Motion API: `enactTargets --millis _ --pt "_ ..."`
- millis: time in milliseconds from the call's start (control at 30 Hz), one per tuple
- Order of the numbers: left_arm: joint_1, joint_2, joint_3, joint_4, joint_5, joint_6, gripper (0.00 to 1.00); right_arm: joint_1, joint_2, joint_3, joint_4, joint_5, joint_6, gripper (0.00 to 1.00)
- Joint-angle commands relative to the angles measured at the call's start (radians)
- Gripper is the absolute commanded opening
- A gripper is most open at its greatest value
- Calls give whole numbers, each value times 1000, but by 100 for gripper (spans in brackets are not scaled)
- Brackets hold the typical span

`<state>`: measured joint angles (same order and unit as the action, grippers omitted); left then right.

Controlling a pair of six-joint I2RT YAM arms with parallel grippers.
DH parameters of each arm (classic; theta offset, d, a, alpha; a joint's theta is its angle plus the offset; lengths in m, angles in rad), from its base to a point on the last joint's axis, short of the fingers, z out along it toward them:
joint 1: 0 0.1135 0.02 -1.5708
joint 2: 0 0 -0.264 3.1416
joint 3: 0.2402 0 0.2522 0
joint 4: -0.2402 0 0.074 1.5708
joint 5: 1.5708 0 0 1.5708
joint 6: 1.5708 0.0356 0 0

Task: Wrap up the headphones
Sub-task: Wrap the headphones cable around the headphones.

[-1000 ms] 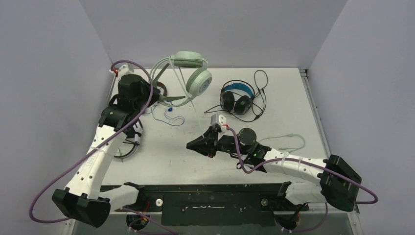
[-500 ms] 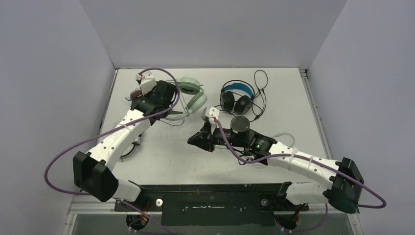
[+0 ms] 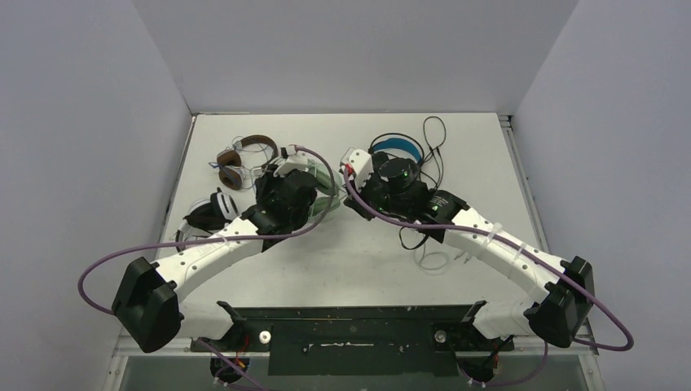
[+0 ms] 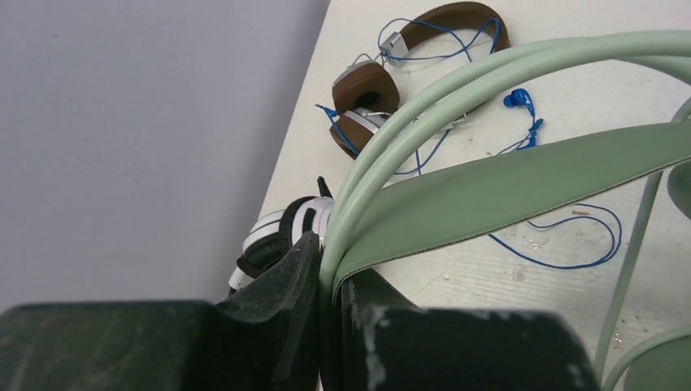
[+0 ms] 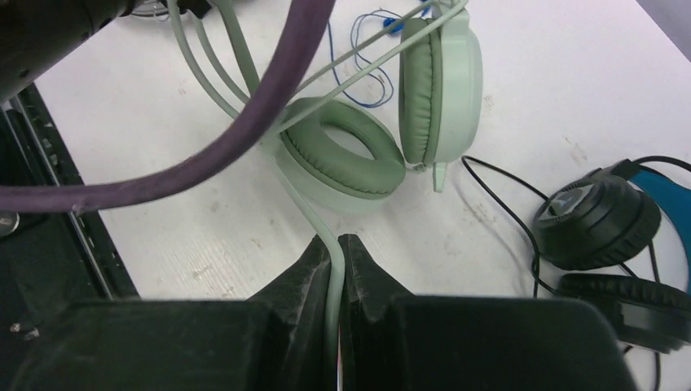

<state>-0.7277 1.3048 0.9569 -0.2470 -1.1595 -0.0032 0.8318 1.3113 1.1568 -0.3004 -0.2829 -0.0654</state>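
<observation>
My left gripper (image 4: pixel 330 269) is shut on the headband of the mint green headset (image 4: pixel 505 183). In the top view the left gripper (image 3: pixel 314 191) sits at mid-table, with the headset (image 3: pixel 323 186) mostly hidden between the arms. My right gripper (image 5: pixel 336 252) is shut on the mint cord (image 5: pixel 314 216), just short of the green ear cups (image 5: pixel 346 159). In the top view the right gripper (image 3: pixel 346 195) is close beside the left one. The brown headset (image 3: pixel 244 156) and the white black-striped headset (image 3: pixel 204 216) lie at the left. The black headset with the blue headband (image 3: pixel 398 145) lies behind my right wrist.
A thin blue cord (image 4: pixel 570 240) from the blue earphones (image 4: pixel 367 85) trails over the table under the green band. A pale cord loop (image 3: pixel 433 259) lies by my right forearm. Black cord (image 3: pixel 436 134) loops at the back right. Walls close in on three sides.
My left gripper has carried the mint headset from the back left towards mid-table, uncovering the brown and striped headsets. My right gripper has moved back to meet it.
</observation>
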Motion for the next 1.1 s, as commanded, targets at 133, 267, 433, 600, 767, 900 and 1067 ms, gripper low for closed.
enactTargets --millis 133,267,433,600,767,900,1067 --pt "-76 -16 -55 339 -180 426 0 -18 -6 137 -102 268 -72 0" --pt "-112 -21 19 102 -72 285 0 -46 -21 117 -27 333 -50 5" --pt "-121 -99 72 -106 393 163 0 -73 -17 95 56 326 -39 0" --pt "-121 -117 123 -243 647 134 0 -115 13 98 88 291 -25 0" --pt "-122 -131 166 -324 709 96 0 -209 37 76 105 264 33 11" --pt "-121 -177 180 -321 794 15 0 -299 18 -3 186 121 97 13" --pt "-120 -200 265 -366 888 -96 0 -346 -35 -174 393 -91 132 16"
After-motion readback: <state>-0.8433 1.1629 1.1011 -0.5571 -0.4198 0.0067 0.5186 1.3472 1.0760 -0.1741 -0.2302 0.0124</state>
